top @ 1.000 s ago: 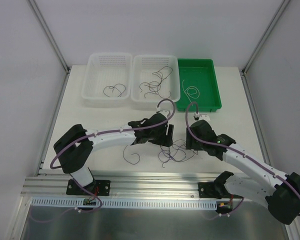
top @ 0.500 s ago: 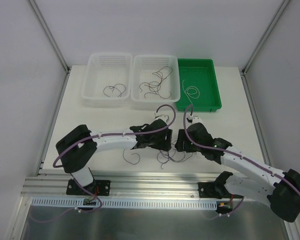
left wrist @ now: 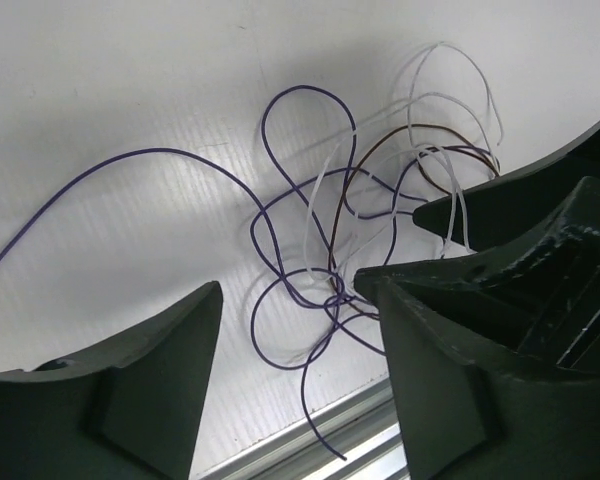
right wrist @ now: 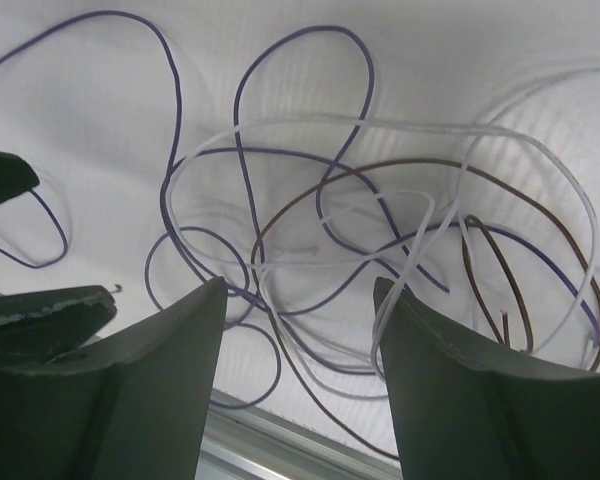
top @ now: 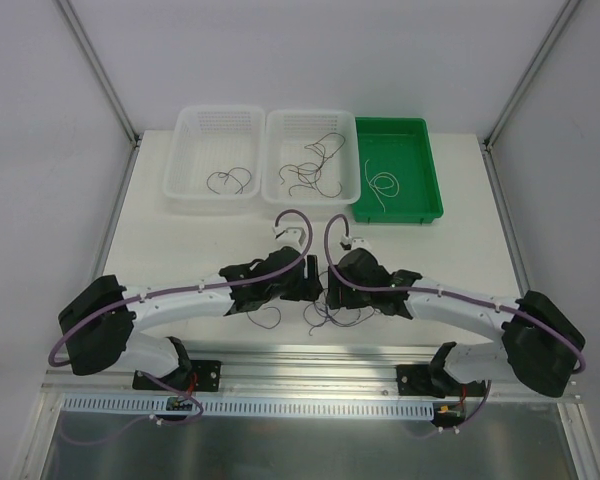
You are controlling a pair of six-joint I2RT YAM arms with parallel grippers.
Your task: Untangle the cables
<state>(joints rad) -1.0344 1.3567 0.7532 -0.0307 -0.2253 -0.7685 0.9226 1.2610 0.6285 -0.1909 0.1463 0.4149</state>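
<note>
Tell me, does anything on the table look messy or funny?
Yes. The clump of thin purple, white and brown wire strands near the white table front edge is knotted into crossing loops, while the other strands lie in the two white plastic baskets and green plastic tray.

Cables (top: 332, 312): thin purple, white, brown strands, loosely knotted, flat on table (top: 180, 250).

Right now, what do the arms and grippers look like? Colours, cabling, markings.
The left arm and right arm have white link shells and black joint housings. A purple cable runs along each and loops free at the wrist. The left gripper and right gripper are matte black, each with two broad wedge-shaped fingers. No markings visible.
</note>
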